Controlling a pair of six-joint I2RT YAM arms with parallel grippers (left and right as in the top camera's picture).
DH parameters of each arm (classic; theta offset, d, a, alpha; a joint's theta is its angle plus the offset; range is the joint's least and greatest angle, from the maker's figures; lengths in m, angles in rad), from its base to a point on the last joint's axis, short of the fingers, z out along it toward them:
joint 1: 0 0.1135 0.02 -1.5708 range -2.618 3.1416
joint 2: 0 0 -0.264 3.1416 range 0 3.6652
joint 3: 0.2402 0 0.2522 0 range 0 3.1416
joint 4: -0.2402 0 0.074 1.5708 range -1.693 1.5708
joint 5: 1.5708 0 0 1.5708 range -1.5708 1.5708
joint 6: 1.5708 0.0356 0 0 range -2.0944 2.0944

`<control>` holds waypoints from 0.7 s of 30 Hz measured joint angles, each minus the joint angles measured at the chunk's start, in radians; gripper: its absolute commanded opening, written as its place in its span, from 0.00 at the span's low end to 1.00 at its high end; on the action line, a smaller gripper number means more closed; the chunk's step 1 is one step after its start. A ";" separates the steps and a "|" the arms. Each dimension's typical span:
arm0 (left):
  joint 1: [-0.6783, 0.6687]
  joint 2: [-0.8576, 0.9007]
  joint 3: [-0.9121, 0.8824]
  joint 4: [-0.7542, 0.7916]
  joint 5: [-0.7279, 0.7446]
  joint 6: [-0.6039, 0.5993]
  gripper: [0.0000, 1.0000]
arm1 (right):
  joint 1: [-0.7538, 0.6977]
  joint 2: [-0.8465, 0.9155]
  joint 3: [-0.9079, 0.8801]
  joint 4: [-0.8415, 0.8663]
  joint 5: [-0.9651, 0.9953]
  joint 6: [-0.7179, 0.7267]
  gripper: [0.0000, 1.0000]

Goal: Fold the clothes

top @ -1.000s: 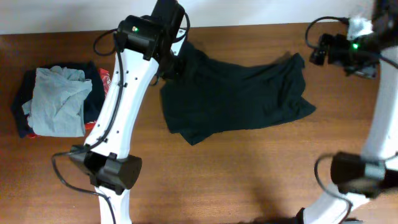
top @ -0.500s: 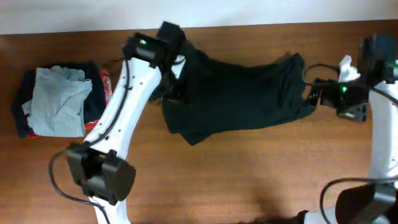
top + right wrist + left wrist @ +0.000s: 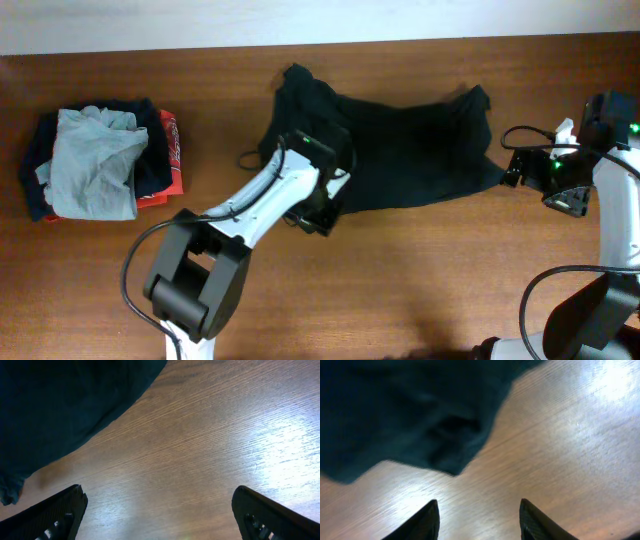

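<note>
1. The black T-shirt point(image 3: 400, 150) lay rumpled and unfolded across the far middle of the table point(image 3: 420, 300). No container was visible.
2. The left gripper point(image 3: 479, 506) hung open and empty over bare wood beside the shirt's near-left hem. The right gripper point(image 3: 159, 493) gaped empty by its right edge.
3. Likely risk: jaws closing on such thin fabric could pinch several layers and drag wrinkles into the fold.

A robot lab bench, by the look: wooden tabletop point(image 3: 420, 270) against a white wall point(image 3: 100, 25), cabled left arm point(image 3: 255, 200) and right arm point(image 3: 618, 215) based at its near edge.
</note>
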 measured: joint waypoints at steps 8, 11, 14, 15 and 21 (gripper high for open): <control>-0.017 0.000 -0.089 0.166 -0.053 0.027 0.45 | 0.000 0.000 -0.005 0.016 -0.005 0.000 0.96; -0.017 0.000 -0.106 0.219 -0.061 0.029 0.42 | 0.000 0.000 -0.005 0.017 -0.006 0.000 0.96; -0.017 0.000 -0.139 0.269 -0.065 0.033 0.37 | 0.000 0.000 -0.005 0.020 -0.009 -0.001 0.96; -0.017 0.000 -0.146 0.276 -0.068 0.034 0.34 | 0.000 0.000 -0.005 0.020 -0.009 -0.001 0.96; -0.016 0.000 -0.179 0.301 -0.112 0.037 0.01 | 0.000 0.000 -0.005 0.021 -0.009 0.000 0.95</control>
